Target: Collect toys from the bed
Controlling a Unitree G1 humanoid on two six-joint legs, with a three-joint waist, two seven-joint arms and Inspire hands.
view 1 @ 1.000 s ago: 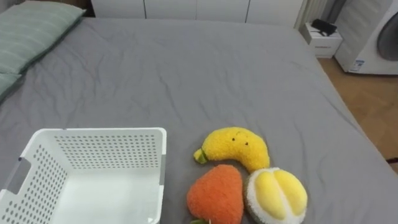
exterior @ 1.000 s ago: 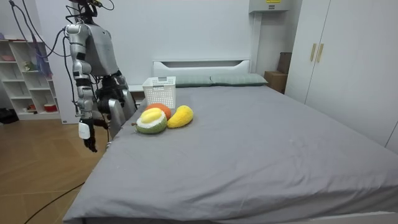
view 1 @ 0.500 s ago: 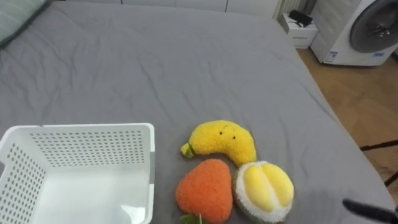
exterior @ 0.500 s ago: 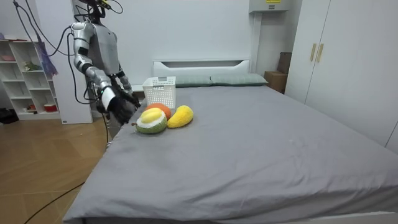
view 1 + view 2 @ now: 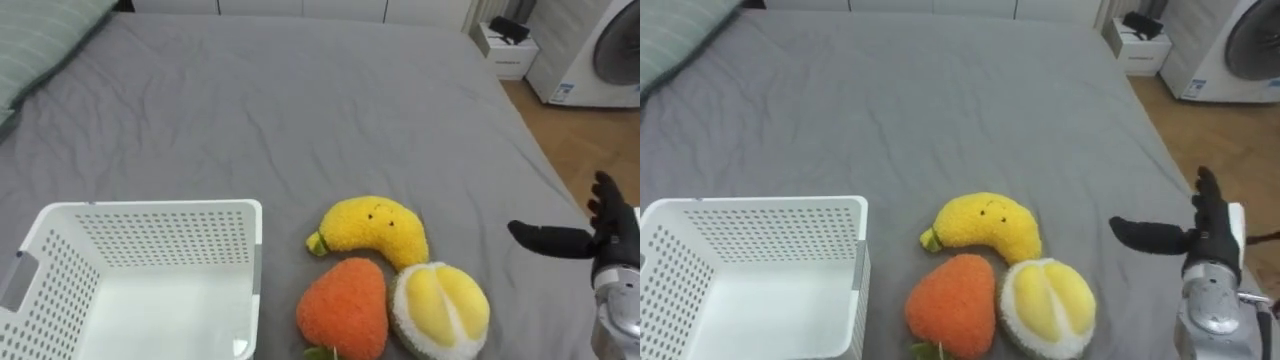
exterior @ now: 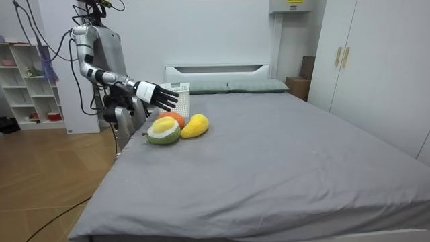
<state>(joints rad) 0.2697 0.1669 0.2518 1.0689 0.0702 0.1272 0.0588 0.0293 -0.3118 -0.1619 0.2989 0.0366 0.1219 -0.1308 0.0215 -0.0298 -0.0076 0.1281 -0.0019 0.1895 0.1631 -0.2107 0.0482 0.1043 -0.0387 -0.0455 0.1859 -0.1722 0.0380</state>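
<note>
Evidently, my right hand [image 5: 606,238] hung by the grey bed's [image 5: 300,110] right edge, fingers [image 5: 603,192] spread apart, probably readied for the nearest toy, the yellow-and-white plush durian [image 5: 441,308].

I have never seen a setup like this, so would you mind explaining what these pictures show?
This is a humanoid robot that stands on two legs beside a grey bed. Two pictures come from the stereo camera in its head, which looks down at the bed. The third comes from a camera standing in the room. On the bed are a white perforated basket, with nothing visible inside, and three plush toys close together: a yellow banana, an orange fruit and a pale fruit with yellow segments. The robot's right hand is stretched out near the toys, fingers straight, holding nothing.
</note>
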